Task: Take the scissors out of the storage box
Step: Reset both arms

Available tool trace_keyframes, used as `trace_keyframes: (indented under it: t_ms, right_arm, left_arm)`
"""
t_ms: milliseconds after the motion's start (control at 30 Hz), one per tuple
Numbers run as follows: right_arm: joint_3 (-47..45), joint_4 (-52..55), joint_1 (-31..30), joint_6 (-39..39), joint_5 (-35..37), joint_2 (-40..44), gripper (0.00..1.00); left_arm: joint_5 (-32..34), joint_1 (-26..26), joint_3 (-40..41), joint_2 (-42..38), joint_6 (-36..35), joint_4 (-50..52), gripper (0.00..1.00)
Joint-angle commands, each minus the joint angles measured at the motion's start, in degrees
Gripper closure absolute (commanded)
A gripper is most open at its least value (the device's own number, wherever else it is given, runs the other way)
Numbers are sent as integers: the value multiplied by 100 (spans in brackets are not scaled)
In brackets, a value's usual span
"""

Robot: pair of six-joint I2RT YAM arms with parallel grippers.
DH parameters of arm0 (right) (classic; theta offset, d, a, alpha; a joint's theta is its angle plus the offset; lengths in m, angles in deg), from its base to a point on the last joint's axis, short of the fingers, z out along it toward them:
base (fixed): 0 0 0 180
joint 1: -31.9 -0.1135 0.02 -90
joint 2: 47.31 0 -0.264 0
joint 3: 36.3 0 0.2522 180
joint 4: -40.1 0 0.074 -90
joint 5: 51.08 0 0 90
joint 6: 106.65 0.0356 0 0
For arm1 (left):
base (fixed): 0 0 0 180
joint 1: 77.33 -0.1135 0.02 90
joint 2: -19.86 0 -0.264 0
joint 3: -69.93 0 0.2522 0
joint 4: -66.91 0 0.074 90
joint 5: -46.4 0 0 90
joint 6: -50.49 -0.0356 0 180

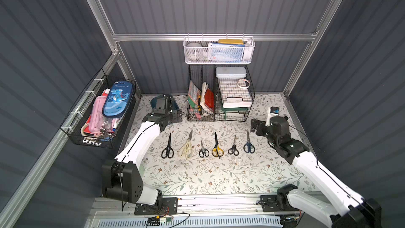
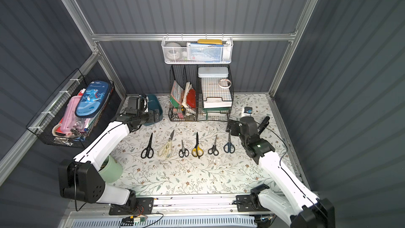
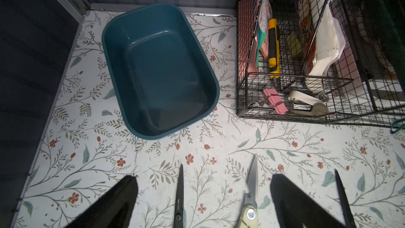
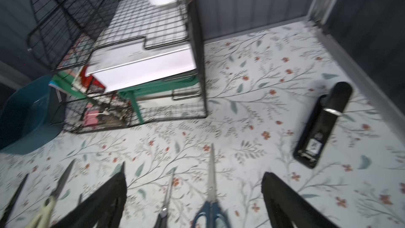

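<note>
My L hand [image 3: 203, 177] & R hand [image 4: 194, 173] both gape wide, nothing held. Six scissors [image 1: 216, 148] lie in a row on surface [image 1: 197, 176], tips to 12 o'clock; storage box [image 3: 160, 71] at 10 o'clock of row, apart from it, just past L hand.

Steel-bladed scissors, six pairs: one large black-handled pair [image 1: 168, 146], one large cream-handled pair [image 1: 187, 146], one yellow-and-black-handled pair [image 1: 216, 145], one blue-handled pair [image 1: 248, 142], a small black-handled pair [image 1: 202, 149] next to the cream, another small black-handled pair [image 1: 233, 146] next to the blue. Containers: one shallow teal-blue plastic tub with rounded corners [image 3: 157, 73], one white mesh basket [image 1: 219, 57], one black wire wall basket [image 1: 94, 142], one black wire desk rack [image 1: 197, 73] (single piece or two joined, cannot tell). Loose extras: one black stapler [image 4: 322, 126], one pale green cylindrical cup [image 2: 111, 168].
</note>
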State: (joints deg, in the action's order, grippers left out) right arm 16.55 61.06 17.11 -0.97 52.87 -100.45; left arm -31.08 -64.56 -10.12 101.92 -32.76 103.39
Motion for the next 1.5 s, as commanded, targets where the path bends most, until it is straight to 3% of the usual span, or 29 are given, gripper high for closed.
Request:
trace_keyframes:
  t_ms: [0, 167, 300, 400, 600, 667, 767, 933, 1133, 1200, 1300, 1467]
  right_arm:
    - [-586, -819, 480, -607, 166, 229, 1]
    - [-1153, -1759, 1135, -624, 164, -327, 1]
    - [-1475, -3081, 1428, -737, 2, -1280, 1]
    - [-1434, -3806, 1630, -668, -270, -2095, 1]
    - [-1416, -4870, 1739, -942, -606, -2935, 1]
    - [-1403, -4833, 1742, -954, -811, -3124, 1]
    - [-1838, -6441, 1718, -1119, -1055, -3677, 1]
    - [-1692, -5550, 1725, -979, -868, -3353, 1]
    - [-1823, -6244, 1725, -1030, -892, -3591, 1]
    - [-1861, -6410, 1725, -1036, -887, -3651, 1]
    - [-1860, -6381, 1725, -1037, -888, -3642, 1]
    - [-1852, -6380, 1725, -1032, -890, -3641, 1]
  left_arm:
    - [148, 30, 665, -306, -228, -850, 1]
    - [315, 23, 2153, -743, -406, -2410, 1]
    - [818, 26, 2534, -524, -406, -2757, 0]
    - [847, -23, 2782, -459, -778, -3319, 1]
    - [-334, -1037, 3358, -274, -420, -4849, 1]
    - [-430, -1084, 3437, -174, -623, -5094, 1]
    - [-598, -1084, 3658, 59, -639, -5653, 1]
    - [-717, -1077, 4051, 626, -589, -6938, 1]
    - [-614, -1049, 4438, 1618, -855, -8750, 1]
    - [-778, -999, 4123, 1472, -852, -7881, 1]
    - [-635, -908, 3832, 1544, -912, -7425, 1]
    - [-502, -803, 3846, 1610, -951, -7629, 1]
